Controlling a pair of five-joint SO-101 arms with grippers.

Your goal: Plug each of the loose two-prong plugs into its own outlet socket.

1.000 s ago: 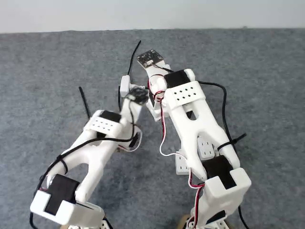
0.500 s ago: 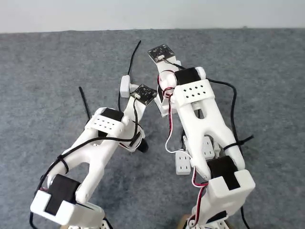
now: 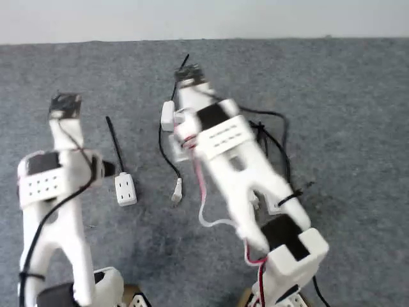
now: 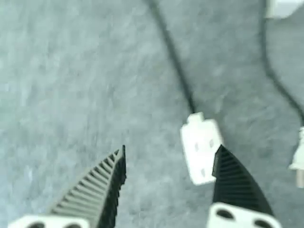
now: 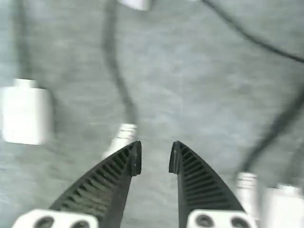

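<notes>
1. A grey, felt-like tabletop [image 3: 358, 128] spreads across the high view, its nap mottled lighter and darker.
2. A pale white strip [image 3: 255, 19], wall or backdrop, runs along its far edge.
3. A small tan patch [image 3: 246, 297] sits at the near edge, too little showing to identify it.

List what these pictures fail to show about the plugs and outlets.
High view: the right arm, smeared by motion, hides the carpet beneath it.
Left wrist view: a loose plug is cut off by the edge; prongs unclear.
Right wrist view: blur wipes out the slots of the outlet block, and a finger covers part of a corded plug.
</notes>
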